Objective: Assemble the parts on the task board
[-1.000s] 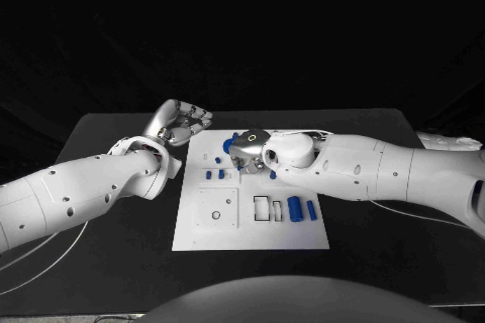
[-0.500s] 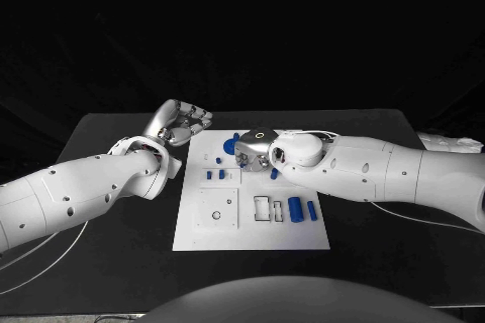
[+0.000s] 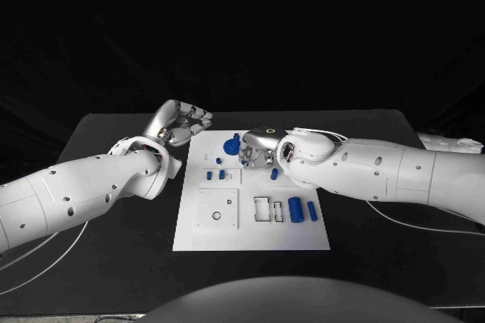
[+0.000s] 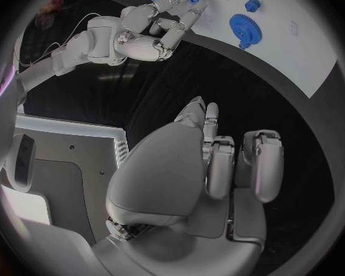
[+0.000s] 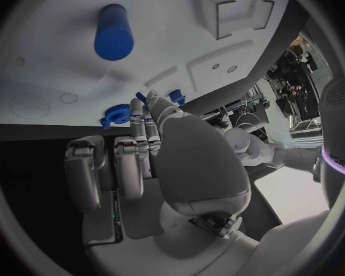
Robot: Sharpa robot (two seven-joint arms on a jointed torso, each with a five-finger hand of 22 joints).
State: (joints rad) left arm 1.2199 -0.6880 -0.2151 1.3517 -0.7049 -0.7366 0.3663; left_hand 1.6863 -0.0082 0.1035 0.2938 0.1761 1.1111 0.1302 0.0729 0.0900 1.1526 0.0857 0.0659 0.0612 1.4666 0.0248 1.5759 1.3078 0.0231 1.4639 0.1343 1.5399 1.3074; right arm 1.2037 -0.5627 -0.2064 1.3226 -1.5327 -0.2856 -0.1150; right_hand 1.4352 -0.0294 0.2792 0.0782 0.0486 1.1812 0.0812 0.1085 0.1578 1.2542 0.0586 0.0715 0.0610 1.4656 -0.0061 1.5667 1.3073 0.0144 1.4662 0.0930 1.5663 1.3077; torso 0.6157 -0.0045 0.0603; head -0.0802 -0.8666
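Darkness surrounds the black bench (image 3: 121, 225), and in its middle we see the white task board (image 3: 253, 235) lying flat; our left hand (image 3: 179, 123) hovers just beyond the board's far left corner, its fingers (image 4: 218, 159) curled in on nothing, so we count it closed and idle; our right hand (image 3: 258, 149) hangs over the far half of the board, fingers (image 5: 134, 159) bent inward, and we make out a small blue part between them, though from the head view we cannot tell for sure whether a fingertip touches the board.

Close by the right hand's fingertips sits the blue gear (image 3: 231, 147), lying on the board beside a small blue knob (image 4: 251, 5); just beside the hand, on the side nearer the robot, lie two short blue pegs (image 3: 215, 174) and another small blue piece (image 3: 274, 174); further from the fingers, toward the robot, a thick blue cylinder (image 3: 295, 209) and a slimmer blue bar (image 3: 311, 210) lie loose next to the open rectangular slots (image 3: 269, 208), and a small round hole (image 3: 216, 215) stands unfilled.

We judge the task barely under way; most parts appear unseated, several recesses are still vacant, and only the right hand carries a piece; whether the gear is already seated we cannot tell; nearly all the fitting seems left to do.
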